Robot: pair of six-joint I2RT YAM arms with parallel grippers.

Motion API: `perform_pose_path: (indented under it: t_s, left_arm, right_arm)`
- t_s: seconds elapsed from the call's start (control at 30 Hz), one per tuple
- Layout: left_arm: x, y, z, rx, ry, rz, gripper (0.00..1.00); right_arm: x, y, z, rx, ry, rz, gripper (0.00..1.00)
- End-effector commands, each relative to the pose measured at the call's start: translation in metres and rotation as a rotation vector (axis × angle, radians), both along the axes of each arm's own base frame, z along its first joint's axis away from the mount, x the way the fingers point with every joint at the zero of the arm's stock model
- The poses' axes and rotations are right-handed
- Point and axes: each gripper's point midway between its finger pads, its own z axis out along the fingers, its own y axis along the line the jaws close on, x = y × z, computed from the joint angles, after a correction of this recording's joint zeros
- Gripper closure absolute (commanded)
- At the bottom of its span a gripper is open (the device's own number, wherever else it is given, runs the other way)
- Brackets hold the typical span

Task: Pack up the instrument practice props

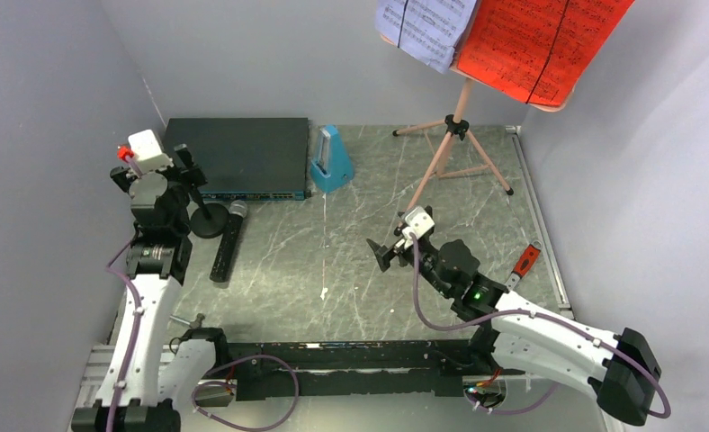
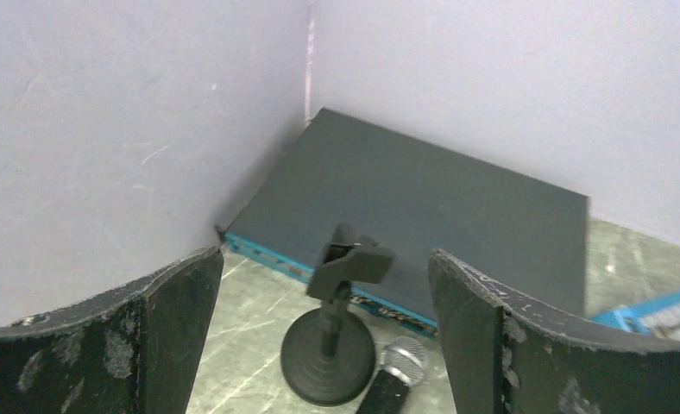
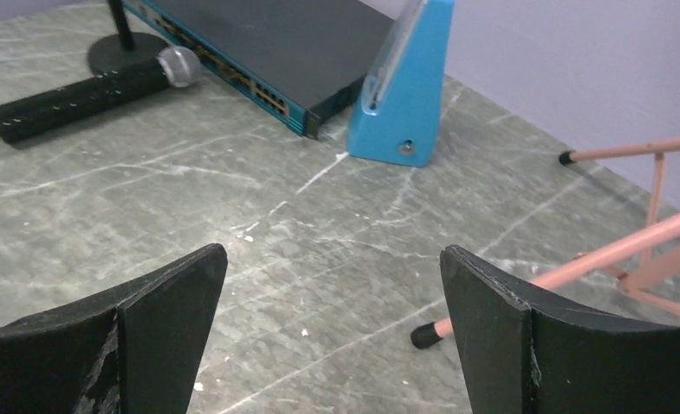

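Note:
The black microphone [image 1: 228, 241] lies flat on the table, its silver mesh head [image 2: 403, 360] beside the round base of its stand [image 2: 330, 354]. The stand is upright and its clip [image 2: 354, 263] is empty. My left gripper [image 1: 153, 169] hovers above the stand, open and holding nothing [image 2: 324, 256]. The blue pyramid metronome [image 1: 331, 160] stands against the black box. The pink tripod music stand [image 1: 454, 148] at the back right carries a red sheet [image 1: 540, 40] and a lavender sheet [image 1: 427, 27]. My right gripper [image 1: 391, 238] is open over bare table [image 3: 334, 252], near a tripod foot [image 3: 423, 335].
A large flat black electronics box [image 1: 238, 155] lies in the back left corner against the walls. A red-handled tool [image 1: 525, 263] rests by the right rail. Grey walls close in the left, back and right sides.

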Motion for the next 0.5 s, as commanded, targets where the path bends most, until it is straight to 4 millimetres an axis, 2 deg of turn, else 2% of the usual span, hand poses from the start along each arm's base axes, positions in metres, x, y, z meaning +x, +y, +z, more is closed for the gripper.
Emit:
perform_pose_path:
  t_s: [0.0,0.23,0.47]
  left_arm:
    - [-0.009,-0.035,0.027,0.018,-0.056,-0.135,0.06]
    - [-0.015,-0.104,0.022,0.020,-0.014,-0.448,0.06]
    - [-0.030,-0.159,0.026,0.001,-0.037,-0.705,0.06]
  right_arm:
    - [0.019,-0.013,0.007,-0.029,0.044,-0.138,0.00]
    - [0.056,-0.031,0.014,-0.059,0.075,-0.292,0.00]
    - [0.112,-0.072,0.022,0.037,0.131,-0.528,0.00]
